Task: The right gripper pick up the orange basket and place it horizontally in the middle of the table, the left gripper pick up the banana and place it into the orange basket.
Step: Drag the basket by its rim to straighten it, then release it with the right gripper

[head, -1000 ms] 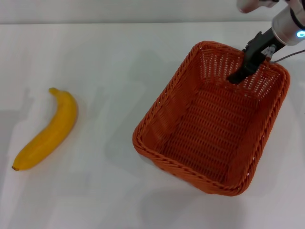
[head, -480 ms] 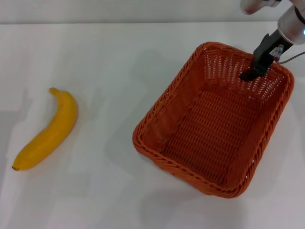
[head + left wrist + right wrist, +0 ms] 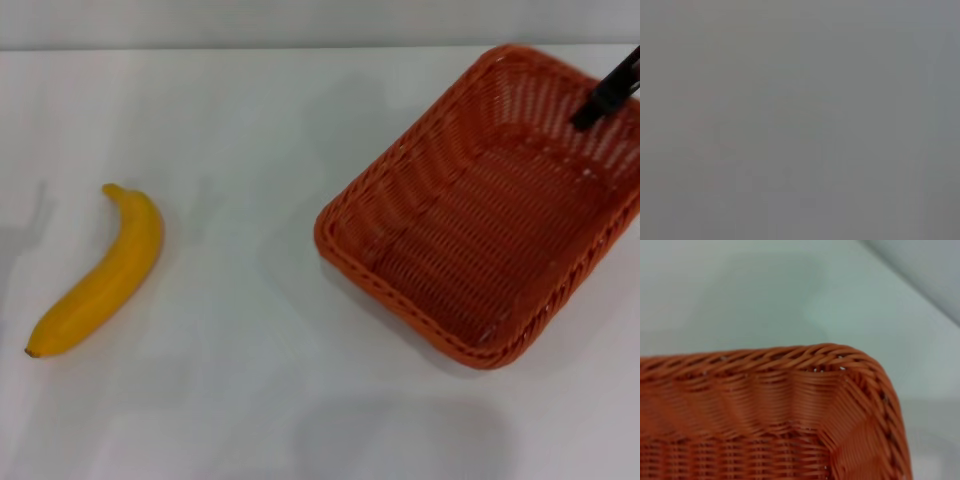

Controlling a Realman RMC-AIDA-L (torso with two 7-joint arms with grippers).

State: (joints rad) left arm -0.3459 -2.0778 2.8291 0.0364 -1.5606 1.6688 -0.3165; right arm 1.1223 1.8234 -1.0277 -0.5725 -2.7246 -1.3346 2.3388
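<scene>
The orange basket [image 3: 470, 235] is at the right of the head view, running off the right edge and sitting at a slant to the table's edges. One black finger of my right gripper [image 3: 588, 115] reaches down inside the basket's far wall, with the wall in its grip; the other finger is hidden. A corner of the basket's braided rim [image 3: 830, 354] fills the right wrist view. The yellow banana [image 3: 100, 272] lies alone on the white table [image 3: 250, 130] at the left. My left gripper is out of view, and the left wrist view shows only plain grey.
A grey strip runs along the table's far edge [image 3: 250, 22]. Bare white tabletop lies between the banana and the basket. A soft shadow [image 3: 400, 440] falls on the table in front of the basket.
The basket has shifted right and toward the far edge together with my right gripper, and part of it now leaves the view. The banana has not moved.
</scene>
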